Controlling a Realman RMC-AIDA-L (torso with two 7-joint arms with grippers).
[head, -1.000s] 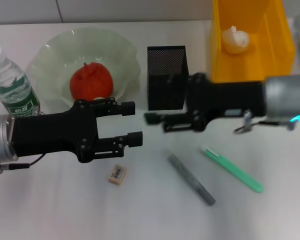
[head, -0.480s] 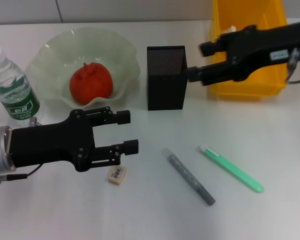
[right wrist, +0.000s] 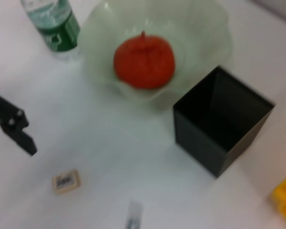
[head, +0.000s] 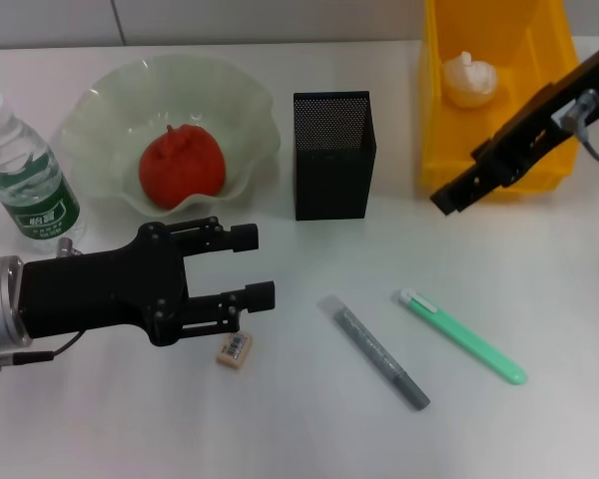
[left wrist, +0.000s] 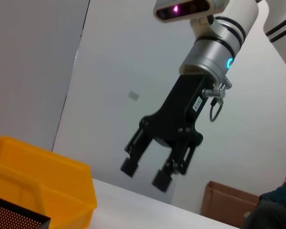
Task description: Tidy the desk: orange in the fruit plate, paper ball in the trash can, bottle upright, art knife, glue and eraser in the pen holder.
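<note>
The orange [head: 183,166] sits in the fruit plate [head: 100,110] at the far left of the desk [head: 299,429], and the bottle [head: 23,170] stands upright just beside the plate. The paper ball [head: 468,80] lies inside the trash can [head: 539,60] at the far right, with the pen holder [head: 333,155] standing empty between plate and can. The left gripper [head: 256,266] hovers well above the desk with its jaws spread apart and nothing between them, above the eraser [head: 234,348]. The grey glue stick [head: 373,351] and the green art knife [head: 463,337] lie flat on the near desk. The right gripper [left wrist: 145,172] is raised in front of the trash can, its jaws parted and empty.
</note>
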